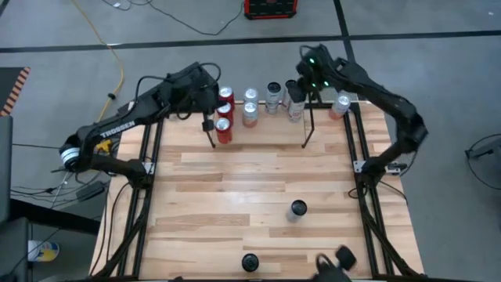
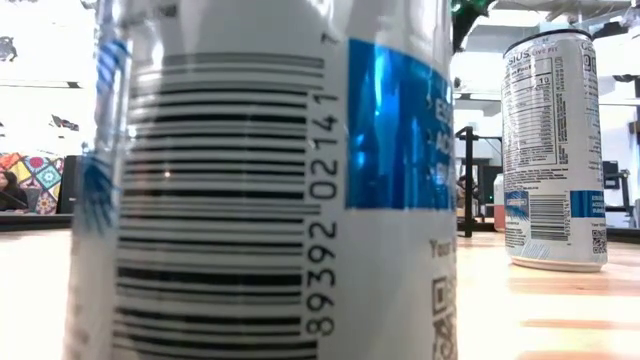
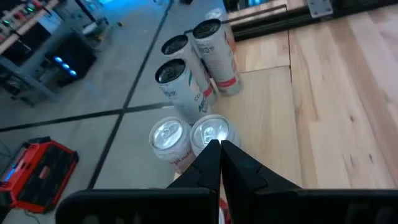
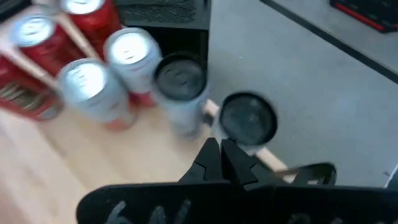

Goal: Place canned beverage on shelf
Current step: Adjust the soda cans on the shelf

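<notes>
The shelf (image 1: 307,131), a raised wooden board on thin black legs, stands at the table's far edge with several cans on it: red ones (image 1: 224,111) at its left end, and silver and dark-topped ones (image 1: 273,95) toward its right end. My left gripper (image 3: 219,148) is shut, above the silver-topped red cans (image 3: 210,132). My right gripper (image 4: 221,154) is shut, above the shelf's right end and beside a dark-topped can (image 4: 249,119). A loose can (image 1: 298,209) stands upright on the table toward the near right, and another (image 1: 250,262) stands at the near edge.
A pale can (image 1: 339,106) stands off the shelf at the far right, by the right arm's rails (image 1: 362,149). In the low view one can (image 2: 250,180) fills the foreground and a second (image 2: 555,150) stands to its right. Bare wood (image 1: 235,180) lies mid-table.
</notes>
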Robot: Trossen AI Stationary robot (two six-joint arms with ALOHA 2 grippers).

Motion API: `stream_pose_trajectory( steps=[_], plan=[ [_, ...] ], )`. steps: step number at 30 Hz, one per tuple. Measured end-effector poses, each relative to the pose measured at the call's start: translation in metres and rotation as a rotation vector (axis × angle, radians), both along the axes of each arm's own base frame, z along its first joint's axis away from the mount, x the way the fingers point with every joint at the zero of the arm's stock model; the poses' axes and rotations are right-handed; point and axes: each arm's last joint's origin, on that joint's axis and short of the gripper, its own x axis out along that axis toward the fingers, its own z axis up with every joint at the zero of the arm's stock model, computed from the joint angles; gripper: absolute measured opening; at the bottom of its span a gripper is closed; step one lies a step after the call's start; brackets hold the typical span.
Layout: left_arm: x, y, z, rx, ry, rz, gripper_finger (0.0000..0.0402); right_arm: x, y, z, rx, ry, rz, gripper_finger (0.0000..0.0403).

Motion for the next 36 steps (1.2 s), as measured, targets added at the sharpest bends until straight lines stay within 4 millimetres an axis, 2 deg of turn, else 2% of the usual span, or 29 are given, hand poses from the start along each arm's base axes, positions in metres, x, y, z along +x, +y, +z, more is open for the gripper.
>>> stream_pose_trajectory(
  steps=[5, 11, 20, 36],
  plan=[
    [-0.007, -0.004, -0.017, -0.009, -0.031, 0.015, 0.0, 0.022, -0.038, -0.011, 0.012, 0.047, -0.01, 0.0],
    [-0.007, -0.005, -0.018, -0.023, -0.025, 0.018, 0.0, 0.038, -0.061, -0.018, 0.029, 0.091, 0.006, 0.0],
    [-0.008, -0.005, -0.018, -0.019, -0.019, 0.026, 0.0, 0.042, -0.07, -0.031, 0.064, 0.143, 0.015, 0.0],
    [-0.008, -0.004, -0.018, -0.008, -0.012, 0.042, 0.0, 0.039, -0.072, -0.029, 0.057, 0.147, 0.017, 0.0]
  ],
)
